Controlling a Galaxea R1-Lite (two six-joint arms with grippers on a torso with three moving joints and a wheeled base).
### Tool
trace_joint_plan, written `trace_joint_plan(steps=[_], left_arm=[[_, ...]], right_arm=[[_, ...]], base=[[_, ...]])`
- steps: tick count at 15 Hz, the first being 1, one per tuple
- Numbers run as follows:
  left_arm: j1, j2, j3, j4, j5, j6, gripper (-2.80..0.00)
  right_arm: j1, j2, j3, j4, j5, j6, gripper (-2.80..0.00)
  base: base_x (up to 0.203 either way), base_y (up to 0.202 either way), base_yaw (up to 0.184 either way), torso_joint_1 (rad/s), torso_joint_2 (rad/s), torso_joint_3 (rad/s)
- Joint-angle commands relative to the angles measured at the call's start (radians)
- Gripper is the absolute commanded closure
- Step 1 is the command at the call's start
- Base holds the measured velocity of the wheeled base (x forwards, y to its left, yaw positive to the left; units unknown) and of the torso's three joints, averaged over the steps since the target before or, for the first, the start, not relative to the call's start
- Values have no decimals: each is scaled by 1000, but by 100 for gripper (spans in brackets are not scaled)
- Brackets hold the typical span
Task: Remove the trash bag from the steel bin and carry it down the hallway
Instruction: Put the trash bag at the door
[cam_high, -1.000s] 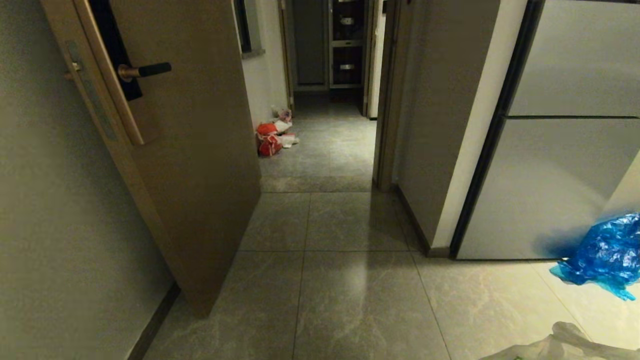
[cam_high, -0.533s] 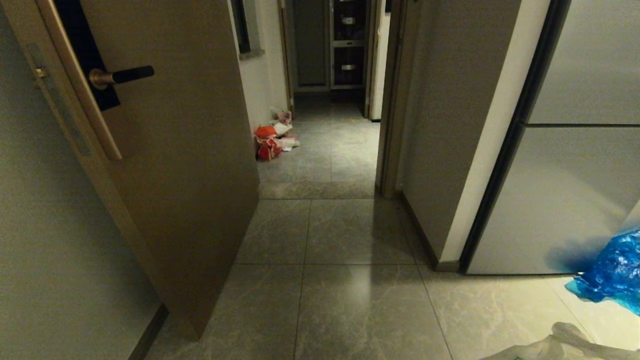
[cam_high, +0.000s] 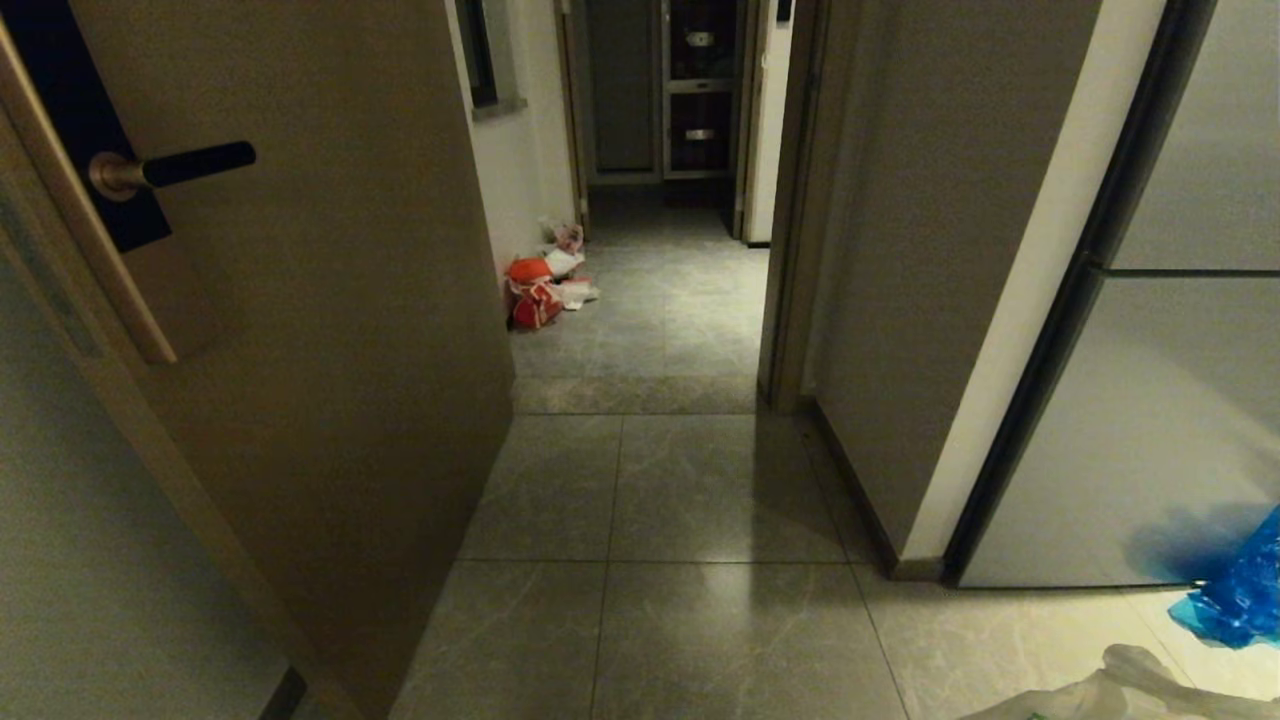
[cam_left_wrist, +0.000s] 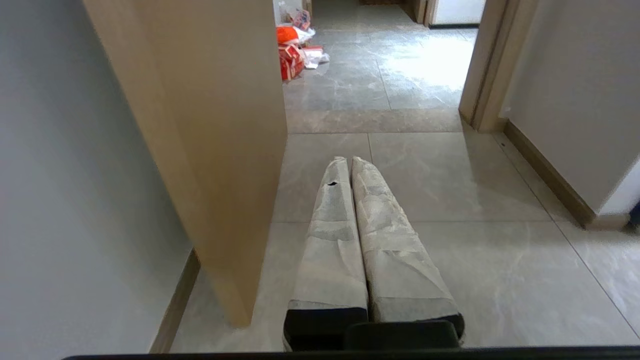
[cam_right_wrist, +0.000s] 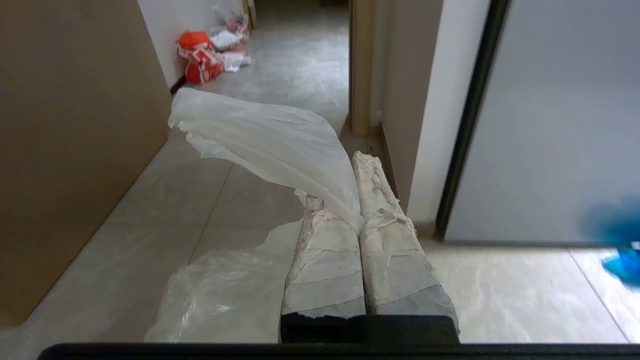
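Note:
The trash bag (cam_right_wrist: 265, 140), thin translucent white plastic, is pinched between the taped fingers of my right gripper (cam_right_wrist: 350, 170), which is shut on it. One flap billows ahead of the fingers and the rest hangs beside them. A corner of the trash bag (cam_high: 1120, 690) shows at the bottom right of the head view. My left gripper (cam_left_wrist: 350, 161) is shut with nothing in it and points forward and down at the floor. The hallway (cam_high: 660, 300), with grey marble-look tiles, runs straight ahead through a doorway. The steel bin is out of view.
An open brown door (cam_high: 330, 300) with a black handle (cam_high: 190, 165) stands close on the left. Orange-red bags (cam_high: 535, 290) lie by the left wall further on. On the right are a wall corner (cam_high: 900, 300), a grey fridge (cam_high: 1150, 420) and a blue plastic bag (cam_high: 1235, 600).
The whole head view has shifted: the camera has moved forward toward the doorway. The door looms larger on the left and the blue bag has slid to the right edge.

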Motion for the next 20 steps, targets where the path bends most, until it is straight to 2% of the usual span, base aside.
trace_joint_plan(steps=[1,20], left_arm=[[0,2,2,0,0,0,0],[0,0,1,0,0,1,0]], right_arm=[[0,2,12,-1,1,0,0],[0,2,12,-1,1,0,0]], base=[[194,0,-1,1,6,-1],[193,0,1,2,1,4]])
